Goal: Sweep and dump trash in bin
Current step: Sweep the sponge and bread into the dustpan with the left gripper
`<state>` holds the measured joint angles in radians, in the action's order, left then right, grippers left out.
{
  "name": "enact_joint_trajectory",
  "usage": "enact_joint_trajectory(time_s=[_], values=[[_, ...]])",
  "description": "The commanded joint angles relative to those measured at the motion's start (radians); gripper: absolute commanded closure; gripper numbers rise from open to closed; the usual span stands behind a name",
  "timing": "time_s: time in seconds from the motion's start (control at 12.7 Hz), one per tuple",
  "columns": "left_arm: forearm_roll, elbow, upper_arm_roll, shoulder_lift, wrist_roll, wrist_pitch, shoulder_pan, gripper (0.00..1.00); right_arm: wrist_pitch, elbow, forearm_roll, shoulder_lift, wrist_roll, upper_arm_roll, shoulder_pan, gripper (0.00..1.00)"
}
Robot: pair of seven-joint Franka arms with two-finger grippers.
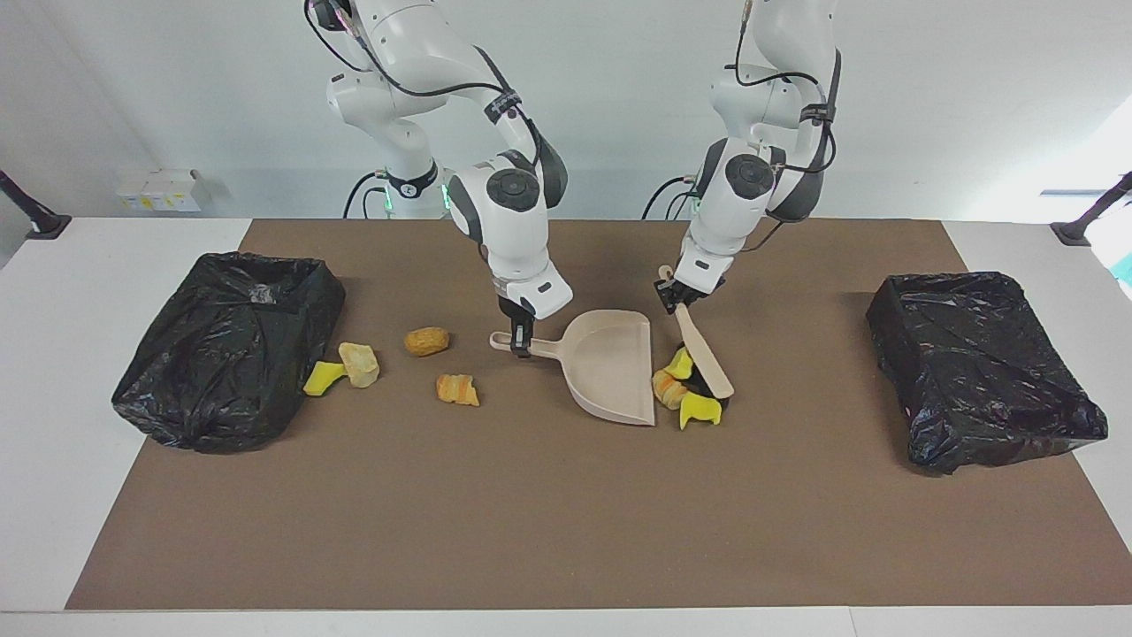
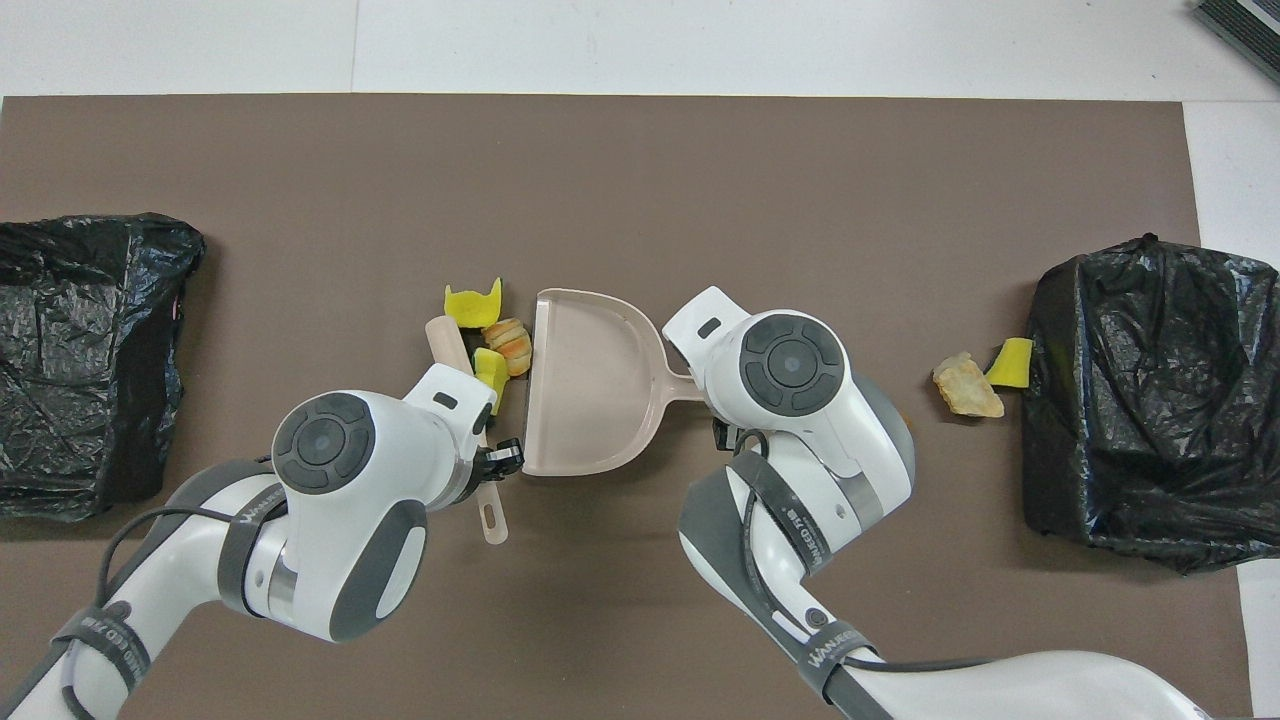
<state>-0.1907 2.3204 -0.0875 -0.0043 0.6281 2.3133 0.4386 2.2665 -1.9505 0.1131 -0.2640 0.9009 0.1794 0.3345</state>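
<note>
My right gripper is shut on the handle of the beige dustpan, which lies flat on the brown mat. My left gripper is shut on the brush, its handle tilted toward the robots. Three pieces of trash lie between brush and dustpan mouth: a yellow sponge, a tan lump and another yellow sponge. More trash lies toward the right arm's end: a brown lump, an orange lump, a pale lump and a yellow sponge.
A black-bagged bin stands at the right arm's end of the mat, touching the yellow sponge there. A second black-bagged bin stands at the left arm's end. The white table edge borders the mat.
</note>
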Motion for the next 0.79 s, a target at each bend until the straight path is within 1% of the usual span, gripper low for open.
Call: enact_joint_trajectory(time_s=[0.0, 0.24, 0.39, 0.47, 0.55, 0.71], values=[[-0.042, -0.041, 0.012, 0.021, 0.007, 0.015, 0.064, 1.0, 0.039, 0.018, 0.016, -0.024, -0.066, 0.006, 0.011, 1.0], [-0.042, -0.093, 0.008, 0.041, 0.001, -0.002, 0.081, 1.0, 0.038, 0.021, 0.014, -0.029, -0.099, 0.006, 0.02, 1.0], [-0.041, -0.111, -0.003, 0.032, -0.024, -0.008, 0.08, 1.0, 0.025, 0.021, 0.014, -0.027, -0.097, 0.006, 0.02, 1.0], [-0.041, -0.127, -0.003, 0.023, -0.054, -0.034, 0.078, 1.0, 0.021, 0.021, 0.014, -0.026, -0.096, 0.006, 0.02, 1.0], [-0.041, -0.15, -0.003, 0.017, -0.1, -0.099, 0.069, 1.0, 0.013, 0.021, 0.017, -0.018, -0.086, 0.003, 0.02, 1.0], [-0.039, -0.226, 0.012, -0.002, -0.322, -0.286, 0.057, 1.0, -0.051, 0.024, 0.045, 0.011, -0.076, 0.002, 0.005, 1.0]])
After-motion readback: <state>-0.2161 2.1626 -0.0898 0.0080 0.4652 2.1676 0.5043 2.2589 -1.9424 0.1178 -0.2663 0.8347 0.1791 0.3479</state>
